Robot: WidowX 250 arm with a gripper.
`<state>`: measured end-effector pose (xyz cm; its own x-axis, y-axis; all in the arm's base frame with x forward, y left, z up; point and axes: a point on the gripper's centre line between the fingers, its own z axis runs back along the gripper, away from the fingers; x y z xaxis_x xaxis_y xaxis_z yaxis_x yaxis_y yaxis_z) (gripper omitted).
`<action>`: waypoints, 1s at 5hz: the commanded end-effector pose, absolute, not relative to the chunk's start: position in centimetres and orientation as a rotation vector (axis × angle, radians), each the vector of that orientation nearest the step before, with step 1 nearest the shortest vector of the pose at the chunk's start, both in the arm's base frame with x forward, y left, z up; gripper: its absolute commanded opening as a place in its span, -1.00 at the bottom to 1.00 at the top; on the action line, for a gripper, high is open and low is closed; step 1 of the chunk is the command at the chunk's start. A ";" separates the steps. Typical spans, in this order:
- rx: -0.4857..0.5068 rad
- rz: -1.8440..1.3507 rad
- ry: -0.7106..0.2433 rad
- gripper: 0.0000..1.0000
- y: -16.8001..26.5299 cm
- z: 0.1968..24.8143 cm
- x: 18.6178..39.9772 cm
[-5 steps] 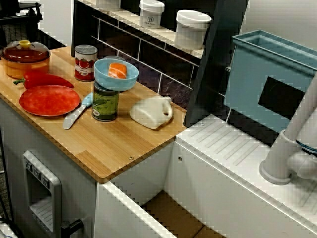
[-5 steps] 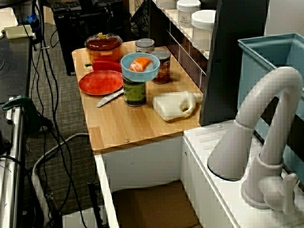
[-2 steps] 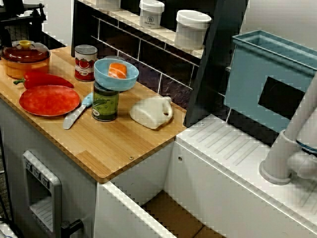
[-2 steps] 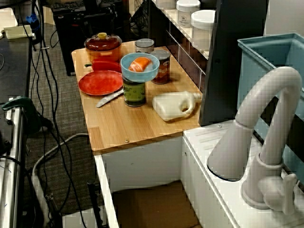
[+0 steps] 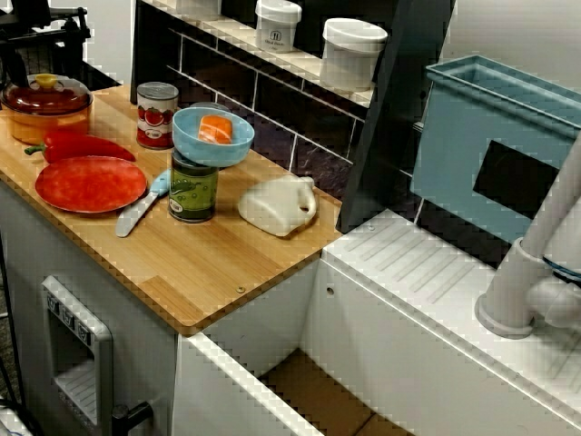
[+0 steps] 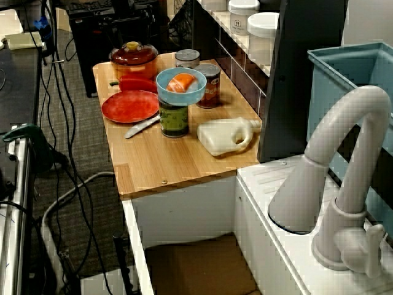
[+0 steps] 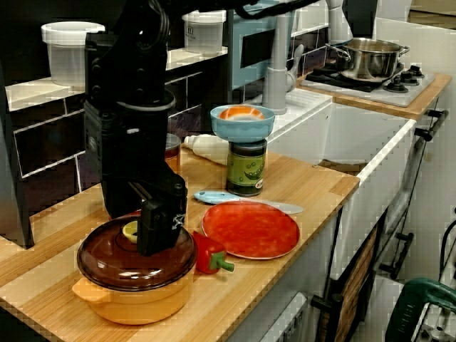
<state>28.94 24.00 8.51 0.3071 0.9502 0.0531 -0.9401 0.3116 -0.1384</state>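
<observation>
In the view from the pot end of the counter, my black gripper (image 7: 151, 239) hangs straight down over the orange pot (image 7: 135, 285). Its fingertips reach the dark red glass lid (image 7: 114, 260), right beside the yellow knob (image 7: 130, 230). One black finger (image 7: 157, 224) shows; the other is hidden, so the jaws' spacing is unclear. In the high view across the counter, only the dark arm (image 5: 45, 36) shows at the top left, above the pot (image 5: 45, 107). A red pepper (image 7: 210, 258) lies against the pot's side.
A red plate (image 7: 249, 229), a blue-handled knife (image 7: 242, 201) and a green can (image 7: 246, 167) topped by a blue bowl (image 7: 242, 121) with an orange piece stand close by. A tomato can (image 5: 157, 115), white jug (image 5: 277, 204), shelf tubs (image 5: 352, 53), tap (image 5: 536, 263) and blue rack (image 5: 490, 145) lie farther along.
The dark arm at the top left of the high view has shifted slightly to the right over the pot. Nothing on the counter has moved.
</observation>
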 end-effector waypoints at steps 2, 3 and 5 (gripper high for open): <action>-0.069 1.243 -0.200 1.00 24.3 10.2 29.2; -0.066 1.243 -0.200 1.00 24.2 10.1 29.2; -0.061 1.245 -0.195 1.00 24.1 9.9 29.3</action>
